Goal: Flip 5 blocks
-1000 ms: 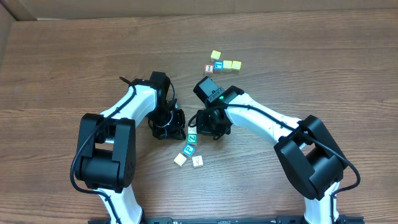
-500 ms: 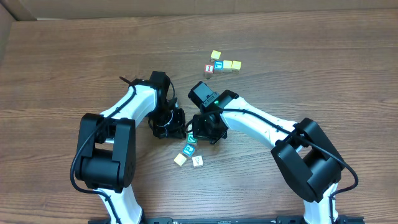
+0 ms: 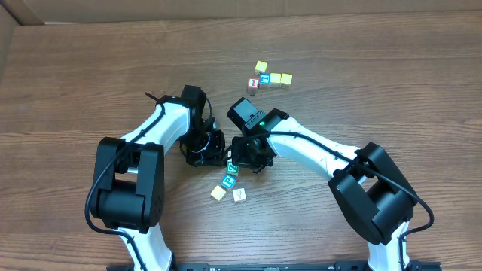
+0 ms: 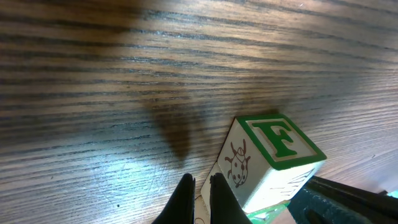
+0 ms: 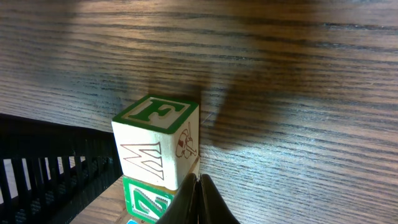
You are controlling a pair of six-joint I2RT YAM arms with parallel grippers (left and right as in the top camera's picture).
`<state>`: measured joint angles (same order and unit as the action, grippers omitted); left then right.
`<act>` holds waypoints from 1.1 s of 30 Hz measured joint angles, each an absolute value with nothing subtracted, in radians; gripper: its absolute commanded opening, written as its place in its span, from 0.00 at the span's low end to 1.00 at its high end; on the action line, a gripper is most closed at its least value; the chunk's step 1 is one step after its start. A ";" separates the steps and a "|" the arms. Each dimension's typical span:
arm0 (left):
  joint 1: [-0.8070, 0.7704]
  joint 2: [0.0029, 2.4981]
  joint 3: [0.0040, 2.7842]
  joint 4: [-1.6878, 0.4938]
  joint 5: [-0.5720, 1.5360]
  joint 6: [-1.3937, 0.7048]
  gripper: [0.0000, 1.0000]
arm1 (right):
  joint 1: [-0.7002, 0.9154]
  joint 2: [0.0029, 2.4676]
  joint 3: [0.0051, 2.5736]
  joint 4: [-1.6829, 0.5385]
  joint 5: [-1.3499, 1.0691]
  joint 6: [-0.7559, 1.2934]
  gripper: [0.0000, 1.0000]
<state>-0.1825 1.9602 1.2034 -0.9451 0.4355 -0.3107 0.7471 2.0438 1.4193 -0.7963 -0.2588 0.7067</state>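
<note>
A whitish cube with a green F (image 4: 281,140) on top and a ladybug on its side stands just right of my left gripper (image 4: 199,186). That gripper is shut and empty, its tips on the table. In the right wrist view the same F cube (image 5: 155,140) leans over a green Z cube (image 5: 144,204). My right gripper (image 5: 199,190) is shut, its tips against the F cube's lower corner. From overhead, both grippers (image 3: 211,148) (image 3: 245,156) flank the green-faced cube (image 3: 233,166). Below it lie a blue cube (image 3: 230,180), a cream cube (image 3: 218,193) and a whitish cube (image 3: 239,196).
A second cluster lies farther back: a red-faced cube (image 3: 253,83), a blue one (image 3: 264,78) and yellow cubes (image 3: 260,67) (image 3: 281,78). A cardboard wall (image 3: 15,11) borders the far edge. The black left gripper body (image 5: 43,165) fills the right wrist view's left side.
My right arm has swung left, bringing its shut tips up against the green-faced cube. The left arm has stayed put.
</note>
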 measured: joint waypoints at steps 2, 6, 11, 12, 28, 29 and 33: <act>-0.183 1.960 1.203 -0.945 0.440 -0.311 0.04 | 0.747 2.044 1.419 -0.796 -0.259 0.707 0.04; -0.183 1.960 1.203 -0.946 0.447 -0.311 0.04 | 0.747 2.044 1.419 -0.796 -0.259 0.707 0.04; -0.183 1.960 1.203 -0.947 0.453 -0.311 0.04 | 0.747 2.044 1.419 -0.793 -0.263 0.707 0.04; -0.183 1.960 1.203 -0.947 0.453 -0.311 0.04 | 0.747 2.044 1.419 -0.793 -0.263 0.707 0.04; -0.182 1.960 1.203 -0.936 0.452 -0.311 0.04 | 0.747 2.044 1.419 -0.782 -0.262 0.707 0.04; -0.182 1.960 1.203 -0.933 0.452 -0.311 0.04 | 0.747 2.044 1.419 -0.782 -0.262 0.707 0.04; -0.182 1.960 1.203 -0.919 0.452 -0.311 0.04 | 0.747 2.044 1.419 -0.783 -0.262 0.706 0.04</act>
